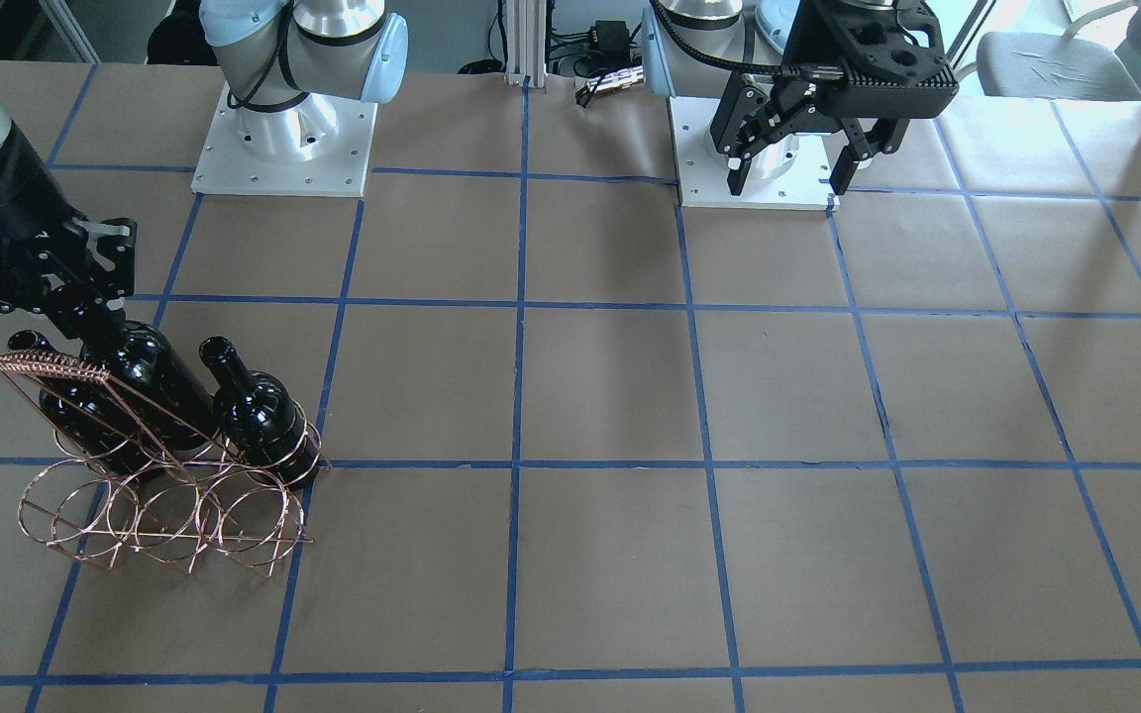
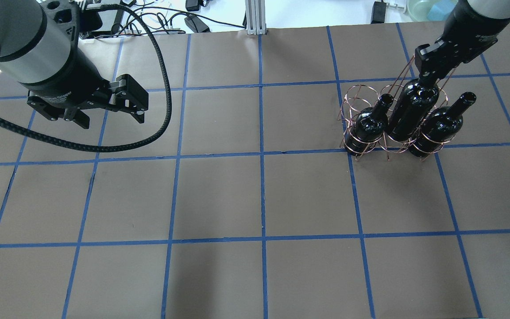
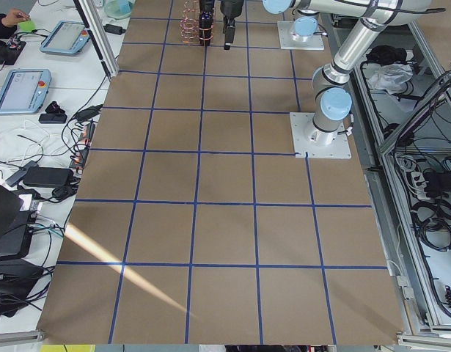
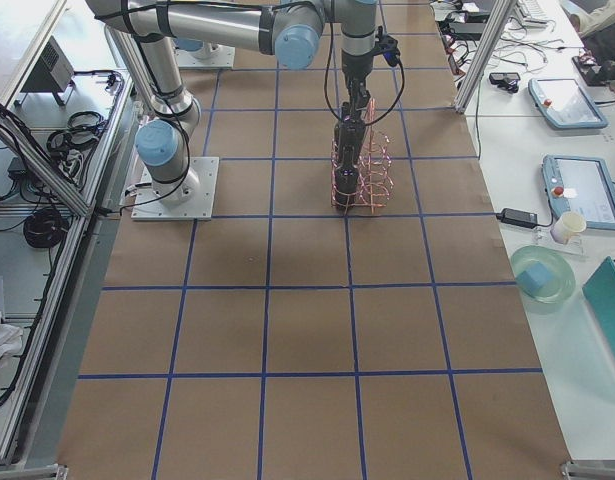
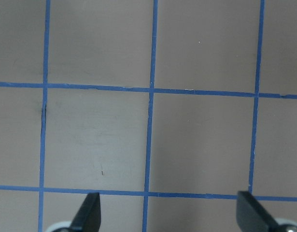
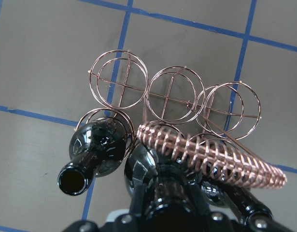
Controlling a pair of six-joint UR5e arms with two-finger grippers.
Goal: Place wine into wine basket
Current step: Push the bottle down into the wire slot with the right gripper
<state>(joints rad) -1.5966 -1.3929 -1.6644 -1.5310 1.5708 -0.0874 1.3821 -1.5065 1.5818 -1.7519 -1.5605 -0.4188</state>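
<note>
Since the wine (image 2: 410,116) looked heavy, slick and breakable, the right pincer (image 2: 428,80) was clamped on its neck, midway along the wine basket (image 6: 211,154).

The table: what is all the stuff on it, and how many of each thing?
table: one, brown with blue grid lines, under everything.
wine basket: one, copper wire, on the robot's right side of the table; the ring row farther from the robot is empty.
wine bottles: three, glossy black, leaning in the ring row nearer the robot; the middle bottle sits higher than the other two.
left gripper: one, black, open above bare table.
right gripper: one, black, shut on the middle bottle's neck.
</note>
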